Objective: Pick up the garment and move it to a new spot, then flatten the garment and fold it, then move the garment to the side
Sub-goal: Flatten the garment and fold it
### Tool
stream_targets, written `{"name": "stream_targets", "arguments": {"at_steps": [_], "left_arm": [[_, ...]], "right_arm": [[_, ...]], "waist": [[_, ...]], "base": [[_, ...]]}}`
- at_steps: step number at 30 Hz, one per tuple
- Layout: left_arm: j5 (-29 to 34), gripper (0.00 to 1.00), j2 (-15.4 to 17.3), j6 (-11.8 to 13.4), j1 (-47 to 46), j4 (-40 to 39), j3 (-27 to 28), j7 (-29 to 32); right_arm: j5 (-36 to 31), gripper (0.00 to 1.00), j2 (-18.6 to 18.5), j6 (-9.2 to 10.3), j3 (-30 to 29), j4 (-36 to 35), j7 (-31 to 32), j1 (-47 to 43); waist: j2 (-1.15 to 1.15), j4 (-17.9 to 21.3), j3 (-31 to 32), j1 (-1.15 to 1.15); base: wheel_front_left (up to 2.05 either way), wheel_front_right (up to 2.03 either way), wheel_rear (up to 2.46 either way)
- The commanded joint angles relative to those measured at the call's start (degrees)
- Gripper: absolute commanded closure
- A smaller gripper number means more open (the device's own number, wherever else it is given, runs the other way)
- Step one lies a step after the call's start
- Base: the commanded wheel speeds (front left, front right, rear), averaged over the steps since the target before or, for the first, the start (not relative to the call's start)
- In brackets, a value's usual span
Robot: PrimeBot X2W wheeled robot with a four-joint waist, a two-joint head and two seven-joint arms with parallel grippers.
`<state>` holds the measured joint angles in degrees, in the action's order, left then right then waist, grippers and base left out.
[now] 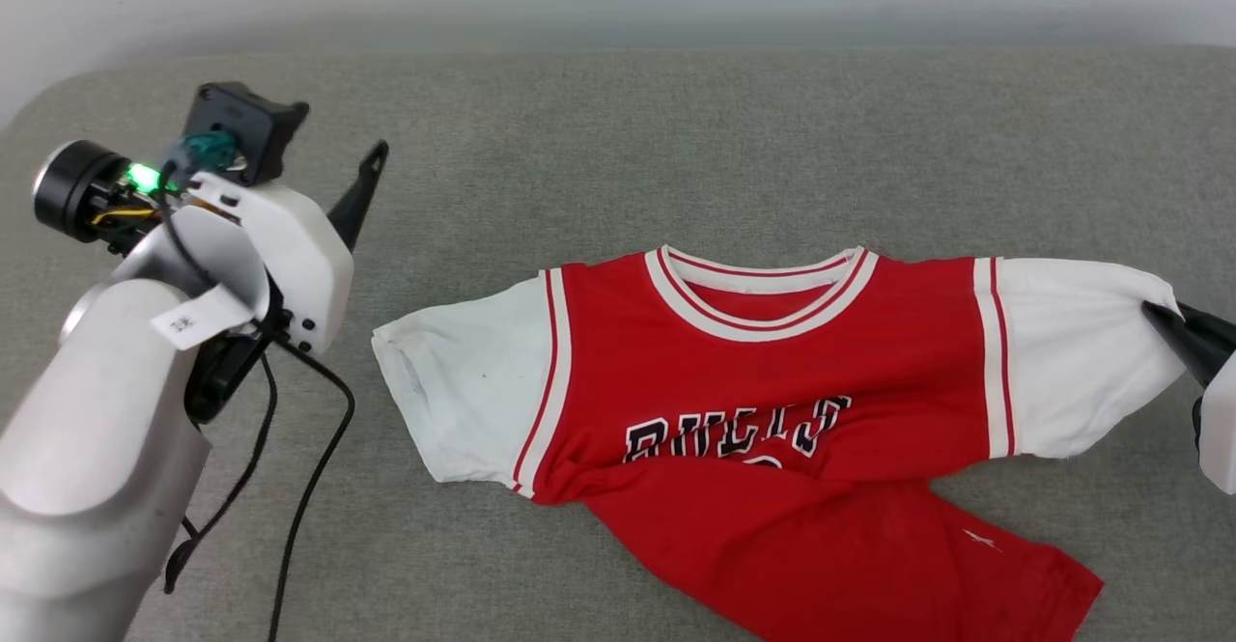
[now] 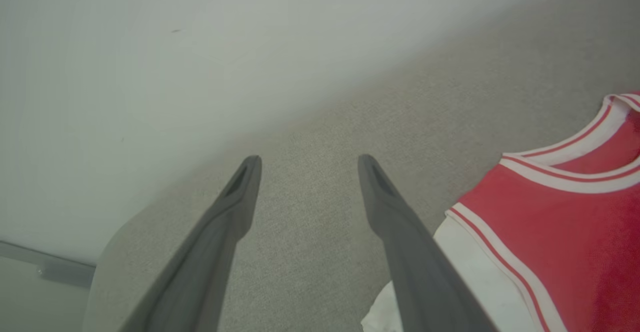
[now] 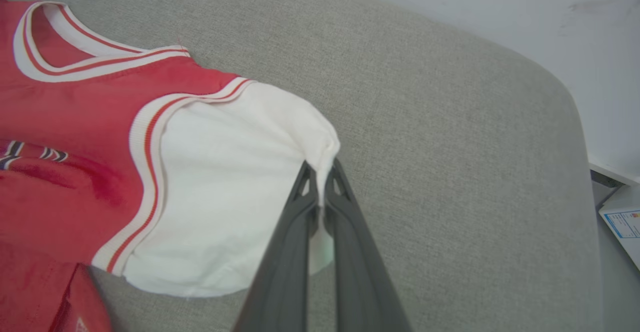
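Head view, quick: where's the shirt [image 1: 772,352]?
B: Lying on the grey padded surface [image 1: 676,140], front up, striped collar [image 1: 763,299] toward the far edge. The white sleeves are spread left and right. The lower red part is rumpled. It folds up over the bottom of the black lettering [image 1: 734,434] and trails toward the near right.
A: Right tool [image 3: 320,172]?
B: Fingers together, clamped on the outer edge of the right sleeve [image 3: 225,182]. Right wrist view shows white cloth pinched between the tips, and the sleeve is drawn to a point there.
A: Sleeve lifted?
B: Yes, where the tool holds it. Can't tell how much of it is off the surface.
A: Left tool [image 2: 308,160]?
B: Fingers wide apart. In the left wrist view it's above bare surface, with the left sleeve [image 1: 454,391] just beside one finger. Head view puts it at the far left, apart from the shirt.
A: Anything else?
B: A black cable [image 1: 319,468] hangs off the left arm [image 1: 97,449], and there's a pale wall [image 2: 150,47] behind the surface.
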<state>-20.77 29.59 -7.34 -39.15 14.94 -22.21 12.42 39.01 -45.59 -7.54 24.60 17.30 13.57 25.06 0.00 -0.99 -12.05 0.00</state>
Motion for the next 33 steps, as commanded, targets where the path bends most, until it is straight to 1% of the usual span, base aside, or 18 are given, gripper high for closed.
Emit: {"name": "stream_targets", "arguments": {"at_steps": [1,4,7,10,15,21,25,33], "left_arm": [[-2.02,0.00,1.53,-0.06,-1.44,0.36,-2.59,3.49],[-8.11,0.00,4.15,-0.05,-3.94,0.80,-7.22,11.44],[-13.63,0.00,6.03,-0.06,-6.44,1.10,-10.93,17.65],[-18.49,0.00,6.99,-0.07,-8.48,2.40,-14.18,23.35],[-23.08,0.00,8.19,-0.07,-11.61,5.45,-19.49,30.35],[-26.68,0.00,8.85,-0.08,-13.74,8.56,-25.03,34.44],[-27.90,0.00,9.84,-0.08,-14.53,10.08,-29.13,36.76],[-30.01,0.00,9.76,0.01,-12.78,13.30,-36.24,36.20]], "right_arm": [[-0.64,1.00,0.34,0.10,-0.87,-0.72,0.25,-1.04],[-1.38,1.00,0.89,0.10,-2.27,-2.29,0.90,-1.87],[-1.85,1.00,1.47,0.10,-3.53,-3.65,1.65,-2.65],[-2.56,1.00,2.00,0.10,-4.57,-4.87,2.49,-2.83],[-3.50,1.00,3.01,0.09,-5.37,-6.83,3.60,-2.33],[-4.21,1.00,3.80,0.09,-5.41,-8.18,4.43,-0.99],[-4.45,1.00,4.04,0.09,-5.08,-8.49,4.61,-0.09],[-4.67,1.00,4.37,0.09,-4.26,-8.29,4.13,1.10]], "waist": [[0.00,0.57,-0.51,0.00],[0.00,1.04,-1.17,0.00],[0.00,1.36,-2.02,0.00],[0.00,1.64,-2.90,0.00],[0.00,2.34,-4.66,0.00],[0.00,3.47,-7.06,0.00],[0.00,4.06,-8.24,0.00],[0.00,4.79,-9.80,0.00]], "base": [[0.00,0.00,0.00],[0.00,0.00,0.00],[0.00,0.00,0.00],[0.00,0.00,0.00],[0.00,0.00,0.00],[0.00,0.00,0.00],[0.00,0.00,0.00],[0.00,0.00,0.00]]}}
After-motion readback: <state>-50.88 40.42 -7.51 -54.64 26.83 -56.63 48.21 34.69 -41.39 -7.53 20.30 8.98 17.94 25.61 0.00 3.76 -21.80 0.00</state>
